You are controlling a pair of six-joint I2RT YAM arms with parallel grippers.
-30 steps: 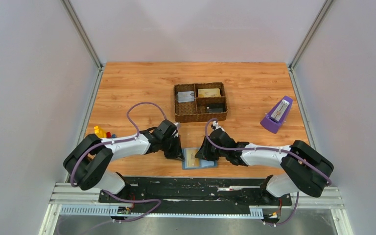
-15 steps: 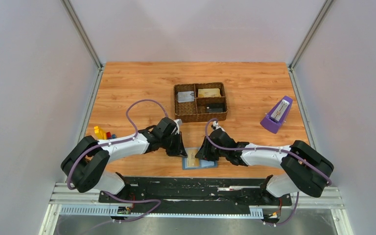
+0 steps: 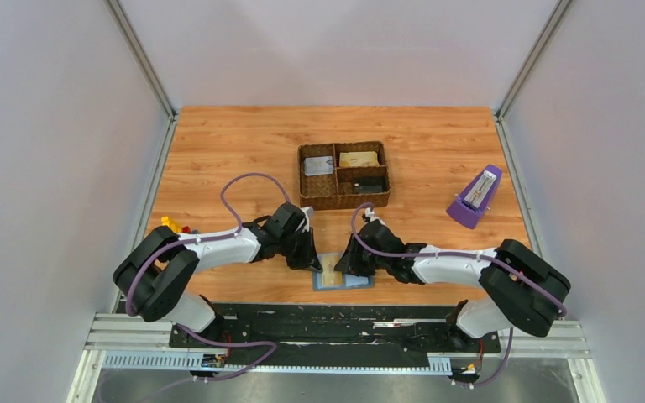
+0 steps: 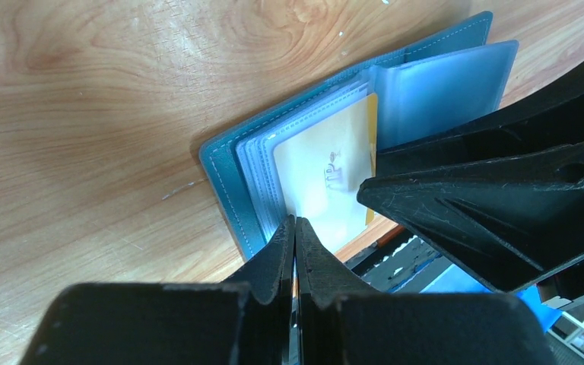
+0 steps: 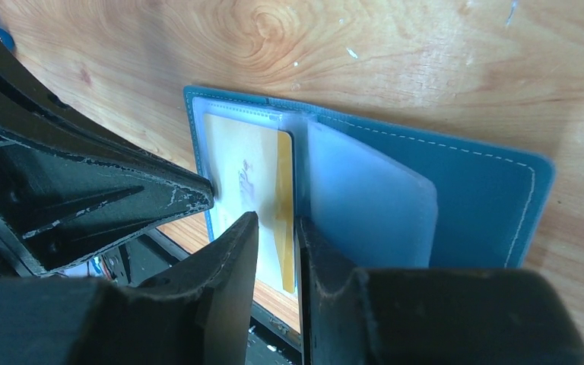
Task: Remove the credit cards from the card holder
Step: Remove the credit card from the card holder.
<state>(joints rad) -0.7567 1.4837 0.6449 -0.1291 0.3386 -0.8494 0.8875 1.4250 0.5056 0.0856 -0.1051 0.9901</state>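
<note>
Lying open and flat on the wood-grain desk (image 3: 235, 143), close to its near edge, the small bifold card holder (image 3: 357, 282), dark teal outside and lighter blue within, is seen between the two black end effectors. A thin gold-yellow plastic credit card (image 4: 327, 175) is tucked inside a clear pocket on the holder's left half, its pale face and one brighter yellow edge showing through the plastic. Whether further cards lie beneath it cannot be told. A frosted, translucent pocket leaf (image 5: 372, 198) is raised slightly over the right half of the holder. The left end effector (image 4: 295, 228) is closed, its two fingers pressed together with nothing between them, and its tips are set at the near-left edge of the pockets; contact with the plastic cannot be confirmed. The right end effector (image 5: 277, 220) is held at a narrow gap, its fingers placed either side of the card's yellow edge, and no grip on the card can be made out. The tips of the two end effectors are brought very near each other above the holder. Farther back on the desk, a brown woven divided tray (image 3: 344, 202) is placed near the middle, a purple metronome (image 3: 475, 197) stands to the right, and small yellow and red toy blocks (image 3: 172, 224) are partly hidden behind the left arm.
</note>
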